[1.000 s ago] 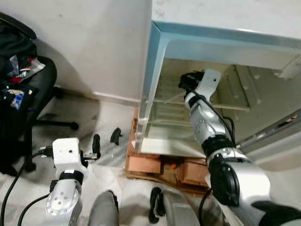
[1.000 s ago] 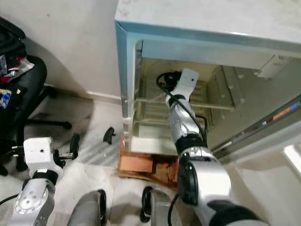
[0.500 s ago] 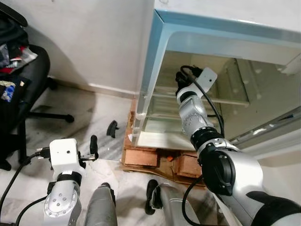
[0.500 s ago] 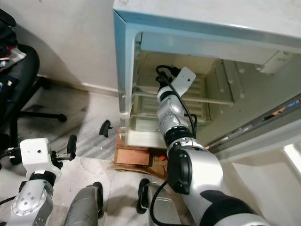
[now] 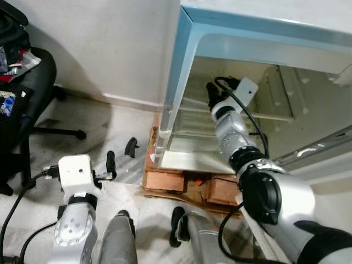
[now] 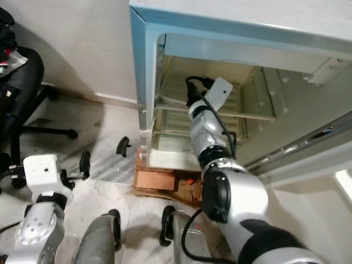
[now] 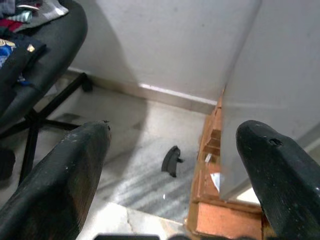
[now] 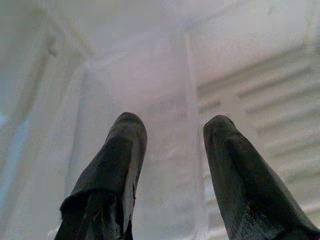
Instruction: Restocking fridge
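Right gripper (image 8: 170,165) was fingers-spread and holding nothing, reaching into the open fridge (image 6: 144,66) just above the glass shelf (image 6: 165,104), so it was the nearer arm. Left gripper (image 7: 170,170), also spread, hung low over the floor beside the fridge; no item to stock was visible.

The pale floor (image 5: 82,118) carries the open fridge (image 5: 264,33) on brick-coloured blocks (image 5: 168,184), a small black piece (image 5: 130,147) beside them, and an office chair (image 5: 33,104) near the wall.
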`<state>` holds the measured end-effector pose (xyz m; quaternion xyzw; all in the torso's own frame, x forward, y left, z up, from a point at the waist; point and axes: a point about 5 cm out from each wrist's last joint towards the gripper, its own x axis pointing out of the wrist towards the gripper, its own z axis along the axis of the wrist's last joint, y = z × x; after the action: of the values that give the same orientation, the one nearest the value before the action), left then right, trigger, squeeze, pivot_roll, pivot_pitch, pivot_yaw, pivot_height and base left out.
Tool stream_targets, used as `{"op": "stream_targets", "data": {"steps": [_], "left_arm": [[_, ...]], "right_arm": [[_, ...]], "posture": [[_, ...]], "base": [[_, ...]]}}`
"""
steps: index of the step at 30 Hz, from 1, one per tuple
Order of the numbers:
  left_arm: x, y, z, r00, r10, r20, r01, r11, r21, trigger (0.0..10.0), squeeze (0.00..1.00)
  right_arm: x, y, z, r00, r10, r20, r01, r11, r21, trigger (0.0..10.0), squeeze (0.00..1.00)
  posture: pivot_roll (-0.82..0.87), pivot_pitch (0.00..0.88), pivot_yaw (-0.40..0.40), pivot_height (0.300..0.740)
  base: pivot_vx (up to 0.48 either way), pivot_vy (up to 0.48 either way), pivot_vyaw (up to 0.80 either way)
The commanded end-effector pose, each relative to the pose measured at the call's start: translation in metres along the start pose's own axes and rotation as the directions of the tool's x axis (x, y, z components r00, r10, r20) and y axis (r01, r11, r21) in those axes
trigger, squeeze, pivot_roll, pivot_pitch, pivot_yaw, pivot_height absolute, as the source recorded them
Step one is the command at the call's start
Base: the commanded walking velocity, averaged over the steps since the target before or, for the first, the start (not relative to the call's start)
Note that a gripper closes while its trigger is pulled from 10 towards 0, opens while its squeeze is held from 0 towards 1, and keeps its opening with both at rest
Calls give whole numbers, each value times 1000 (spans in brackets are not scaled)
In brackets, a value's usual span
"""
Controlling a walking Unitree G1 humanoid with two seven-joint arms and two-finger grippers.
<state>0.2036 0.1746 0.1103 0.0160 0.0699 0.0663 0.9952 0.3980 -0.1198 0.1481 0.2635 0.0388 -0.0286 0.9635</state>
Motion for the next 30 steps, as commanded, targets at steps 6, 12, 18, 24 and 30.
{"op": "stream_targets", "data": {"steps": [6, 12, 18, 24, 30], "left_arm": [[3, 1, -5, 1000, 1, -23, -1, 1000, 9, 10000, 0], [9, 2, -2, 1000, 4, -5, -3, 1000, 13, 10000, 0], [23, -2, 4, 999, -12, 34, 12, 1000, -10, 10000, 0], [36, -10, 10, 997, -36, 63, 38, 999, -27, 10000, 0], [51, -11, 11, 995, -57, 82, 59, 998, -23, 10000, 0]], "right_arm": [[3, -11, 14, 999, -20, 41, 20, 1000, 12, 10000, 1000], [5, -10, 27, 996, 0, 90, 4, 999, -37, 10000, 1000], [2, -25, 29, 994, 10, 112, -1, 997, -81, 10000, 1000], [-8, -44, 28, 983, 70, 169, -27, 969, -245, 10000, 0], [-24, -53, 19, 968, 184, 172, -115, 930, -349, 10000, 0]], "posture": [[300, 259, -119, 740], [289, 248, -112, 740], [254, 219, -101, 740], [215, 170, -77, 740], [175, 118, -59, 740]], "base": [[0, 0, 0], [0, 0, 0], [0, 0, 0], [0, 0, 0], [0, 0, 0]]}}
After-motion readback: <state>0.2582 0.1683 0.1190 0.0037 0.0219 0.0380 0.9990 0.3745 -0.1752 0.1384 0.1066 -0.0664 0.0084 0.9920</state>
